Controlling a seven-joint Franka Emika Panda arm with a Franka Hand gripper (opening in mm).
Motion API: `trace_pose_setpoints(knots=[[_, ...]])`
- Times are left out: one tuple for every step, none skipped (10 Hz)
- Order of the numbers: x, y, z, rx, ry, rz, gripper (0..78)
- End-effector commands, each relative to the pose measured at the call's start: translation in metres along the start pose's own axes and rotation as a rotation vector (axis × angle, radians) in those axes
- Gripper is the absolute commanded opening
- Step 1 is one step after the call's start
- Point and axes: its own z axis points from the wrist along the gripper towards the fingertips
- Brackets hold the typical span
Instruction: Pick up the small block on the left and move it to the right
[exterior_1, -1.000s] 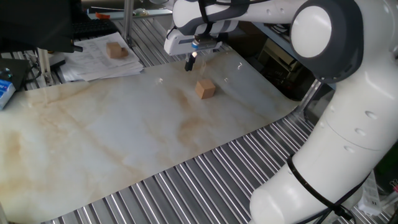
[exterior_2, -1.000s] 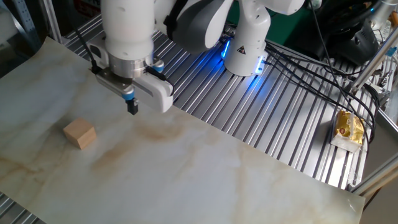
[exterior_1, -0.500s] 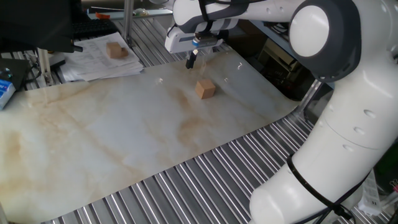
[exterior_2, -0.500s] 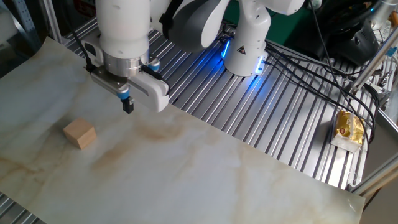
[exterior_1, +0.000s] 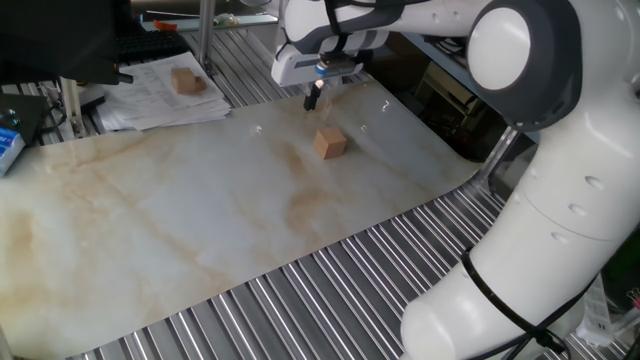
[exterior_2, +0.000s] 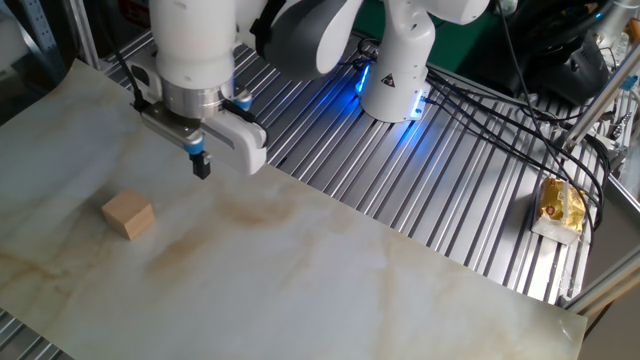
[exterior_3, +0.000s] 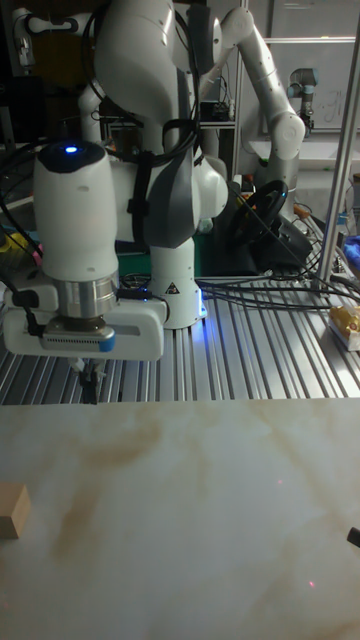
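Observation:
The small block (exterior_1: 330, 143), a light-tan wooden cube, rests on the marbled board (exterior_1: 180, 220). It also shows at the left in the other fixed view (exterior_2: 128, 216) and at the left edge of the tall view (exterior_3: 12, 512). My gripper (exterior_1: 313, 98) hangs above the board's far edge, behind the block and apart from it. Its dark fingertips (exterior_2: 201, 166) are pressed together and hold nothing. In the tall view the gripper (exterior_3: 88, 385) is up and to the right of the block.
A browner block (exterior_1: 185, 80) lies on a stack of papers (exterior_1: 150, 100) at the back. A blue box (exterior_1: 8, 150) sits at the left edge. The other fixed view shows a yellow packet (exterior_2: 560, 205) and cables (exterior_2: 480, 100) on the slatted metal table.
The gripper has drifted a little sideways, toward the board's far edge. The block has not moved.

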Motion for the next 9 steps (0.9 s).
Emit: trace_pose_setpoints(knots=[[-0.0061, -0.0104, -0.0061, 0.001, 0.0, -0.022, 0.0], [-0.0072, -0.0117, -0.0067, 0.001, 0.0, -0.025, 0.0], [-0.0092, -0.0137, -0.007, 0.0, 0.001, -0.022, 0.0], [-0.0092, -0.0136, -0.0067, -0.002, 0.002, -0.022, 0.0], [-0.0092, -0.0136, -0.0066, -0.001, 0.001, -0.021, 0.0], [-0.0092, -0.0139, -0.0066, -0.001, 0.001, -0.017, 0.0], [-0.0092, -0.0139, -0.0066, -0.001, 0.001, -0.017, 0.0], [-0.0092, -0.014, -0.0066, -0.008, 0.001, -0.017, 0.0], [-0.0093, -0.0139, -0.0063, -0.007, 0.001, -0.012, 0.0]])
